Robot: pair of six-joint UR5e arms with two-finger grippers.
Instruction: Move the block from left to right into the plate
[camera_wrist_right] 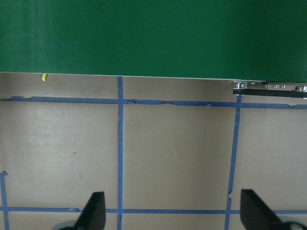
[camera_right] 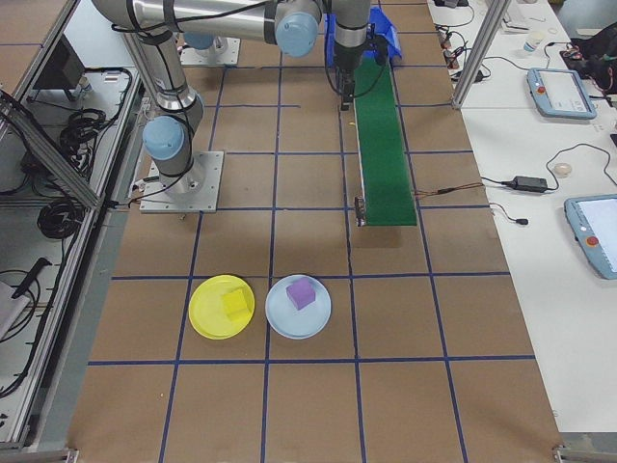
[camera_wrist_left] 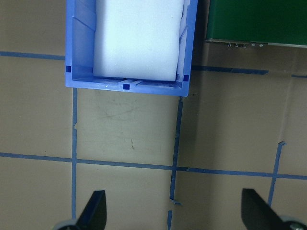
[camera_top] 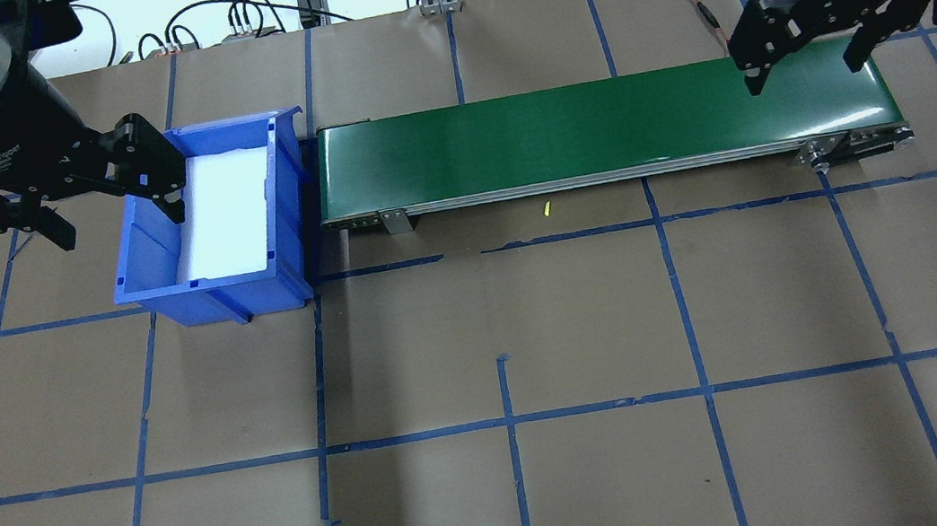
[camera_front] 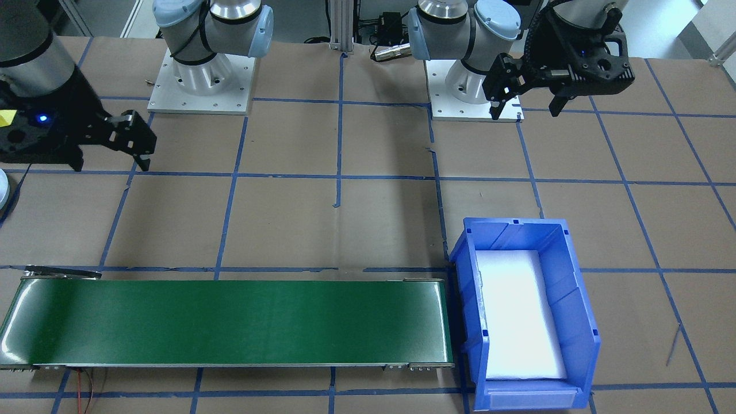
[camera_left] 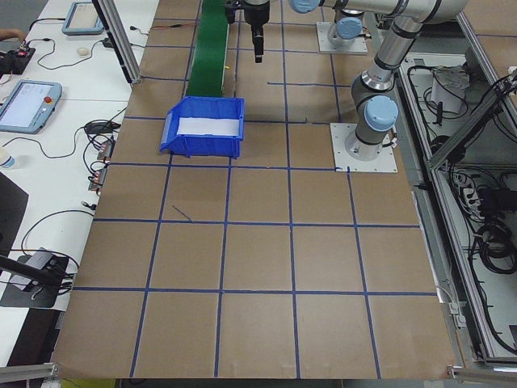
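The blocks and plates show fully only in the exterior right view. A yellow block point(camera_right: 234, 304) lies in a yellow plate point(camera_right: 202, 320). Beside it a purple block point(camera_right: 302, 292) lies in a light blue plate point(camera_right: 284, 323). Both plates sit on the table past the conveyor's end on my right side, far from my left gripper. My left gripper point(camera_top: 121, 225) hangs open and empty over bare table on my side of the blue bin. Above bare table on my side of the conveyor my right gripper point(camera_top: 804, 74) is open and empty too. Each wrist view shows only bare table between the fingers point(camera_wrist_left: 93, 211) point(camera_wrist_right: 93, 211).
A long green conveyor belt point(camera_top: 605, 129) runs across the far side of the table. A blue bin point(camera_top: 164, 289) with a white foam liner stands at its left end. Blue tape lines grid the brown table. Cables, tablets and a person's hand show on side benches.
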